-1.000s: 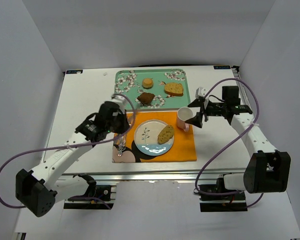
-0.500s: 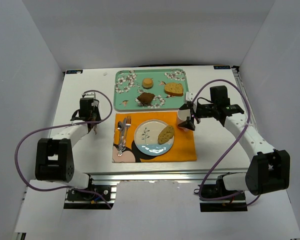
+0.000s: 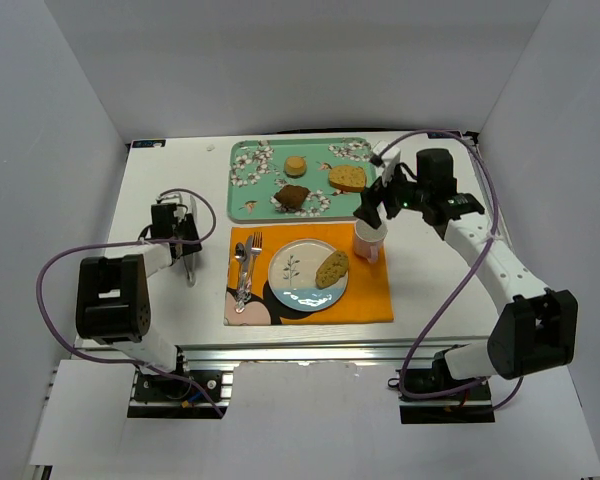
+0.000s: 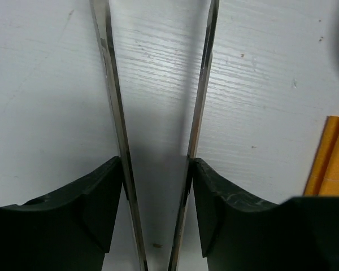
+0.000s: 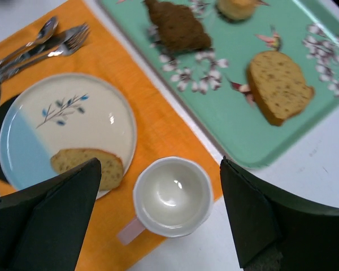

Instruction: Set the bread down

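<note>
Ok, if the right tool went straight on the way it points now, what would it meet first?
Probably the empty mug: it sits centred between the open fingers of the right tool, though depth is unclear.

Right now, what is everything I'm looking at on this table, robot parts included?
table: one, white, under everything
tray: one, teal with flowers, far middle of the table
bun: one, pale golden, on the tray
brown piece: one, dark brown, near side of the tray
toast-like slice: one, golden, right part of the tray
placemat: one, orange, just nearer than the tray
plate: one, cream and blue, on the placemat
bread: one, golden-tan, right side of the plate
cup: one, white with pink handle, empty, placemat's right edge
fork and spoon: silver, on the placemat left of the plate
left gripper: open, over bare table
right gripper: open, above the cup
</note>
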`<state>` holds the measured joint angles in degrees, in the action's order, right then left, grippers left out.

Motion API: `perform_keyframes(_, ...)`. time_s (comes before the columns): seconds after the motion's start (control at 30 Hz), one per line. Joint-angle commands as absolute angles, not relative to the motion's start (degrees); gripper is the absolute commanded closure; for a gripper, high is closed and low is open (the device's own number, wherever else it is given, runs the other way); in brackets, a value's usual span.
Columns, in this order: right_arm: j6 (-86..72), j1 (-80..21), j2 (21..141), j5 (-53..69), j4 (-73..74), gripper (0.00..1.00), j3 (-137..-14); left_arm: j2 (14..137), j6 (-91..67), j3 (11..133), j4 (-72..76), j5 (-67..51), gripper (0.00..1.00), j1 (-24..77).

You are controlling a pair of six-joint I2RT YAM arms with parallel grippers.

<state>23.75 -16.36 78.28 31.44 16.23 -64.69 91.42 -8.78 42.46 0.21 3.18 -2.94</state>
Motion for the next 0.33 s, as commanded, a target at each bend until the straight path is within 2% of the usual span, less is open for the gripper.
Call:
perform_keyframes(0.0, 13.12, -16.61, 80.5, 21.54, 15.81, 0.11, -70.48, 89.04, -9.67, 41.57, 2.02, 1.85, 0.38, -3.95)
perform_keyframes(0.03, 12.14, -16.61, 80.94, 21.19, 16.08, 0.1, -71.97, 88.6, -9.93, 41.14, 2.11, 2.11, 0.25, -3.96)
perform_keyframes(0.17, 8.35, -16.52, 82.88, 21.88, 16.44, 0.11, -75.32, 86.05, -11.16, 40.61, 2.11, 1.93, 0.24, -4.22)
perform_keyframes(0.3, 8.43, -16.52, 81.92, 25.82, 13.28, 0.1, -73.57, 80.62, -13.09, 40.87, 1.24, 2.28, 0.23, -4.31)
